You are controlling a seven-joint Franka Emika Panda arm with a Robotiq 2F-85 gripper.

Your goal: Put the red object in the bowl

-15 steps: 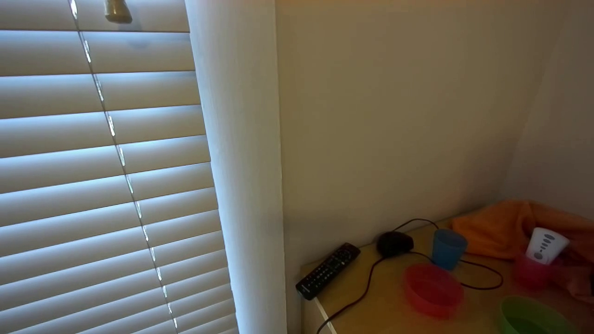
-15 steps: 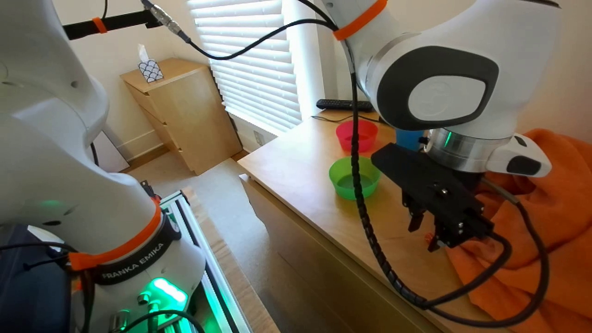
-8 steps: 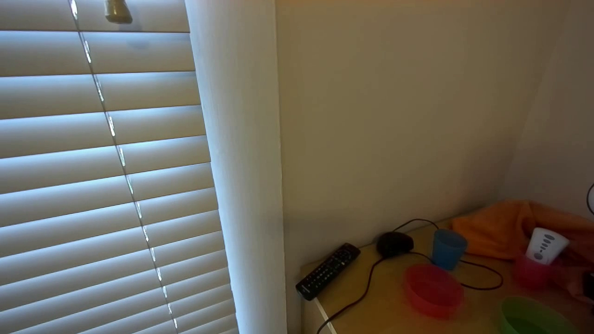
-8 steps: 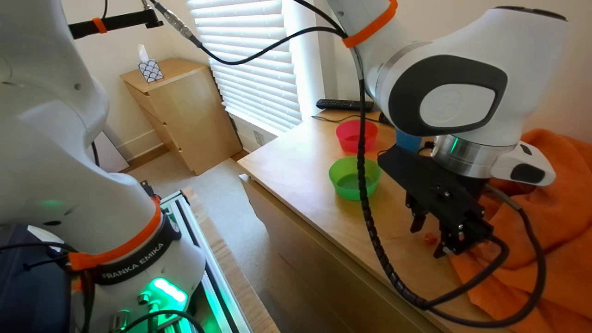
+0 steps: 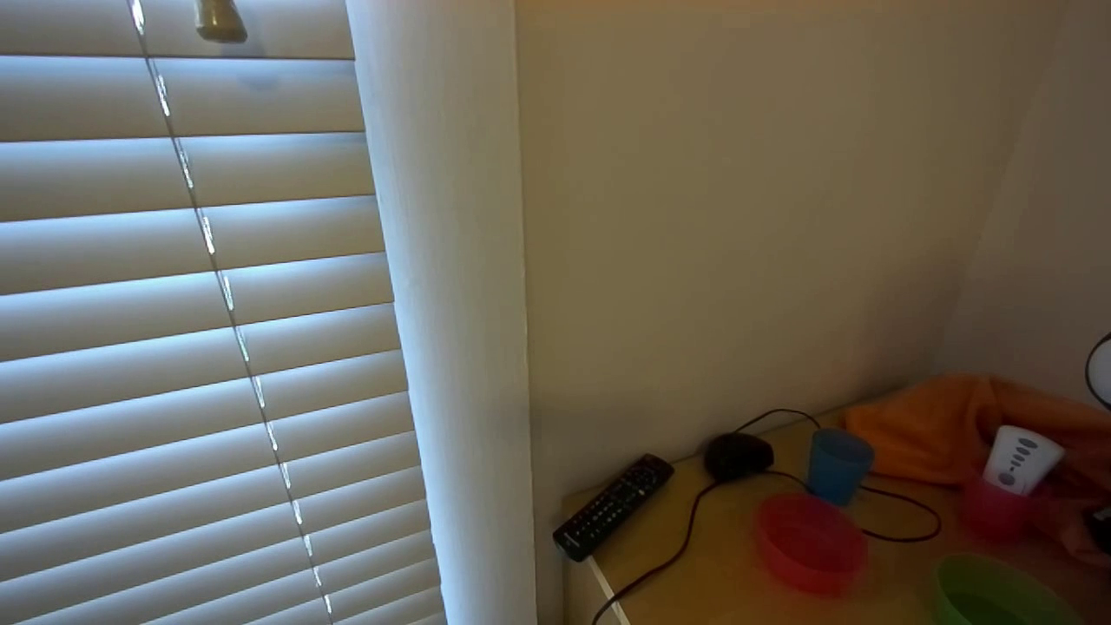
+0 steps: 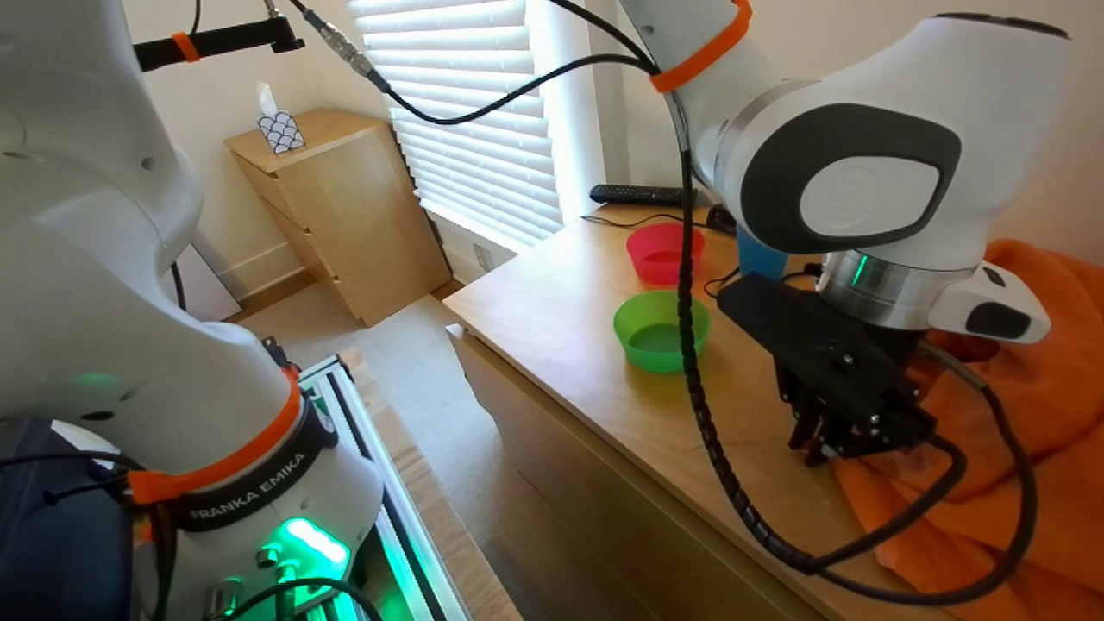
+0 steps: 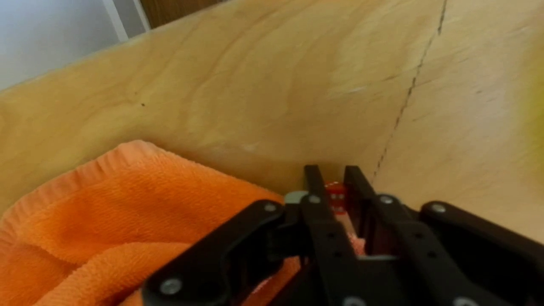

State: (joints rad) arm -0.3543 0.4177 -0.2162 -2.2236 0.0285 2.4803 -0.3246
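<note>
Low over the wooden tabletop, and the gripper is clamped on the red die! At 4 o'clock in the wrist view its 2 dark fingers stand close together, 1 on each flank, with pale dots showing in the slim gap between them. Is the die touching the wood? Can't tell from this angle. The orange towel bunches up at 8 o'clock, right beside the fingers. Over to an exterior view: the robot arm reaches down from 1 o'clock, fingertips low, the die hidden among the black hardware. The green bowl sits upright at 10 o'clock from the gripper, well apart, a black cable crossing in front of it. At 12 o'clock from that bowl, the pinkish-red bowl; at 3 o'clock from there, the blue cup, partly covered by the arm. The black TV remote lies at 11 o'clock from the pinkish-red bowl. And in an exterior view, a white remote leans inside a pink cup, at 3 o'clock from the pinkish-red bowl, near the towel.
</note>
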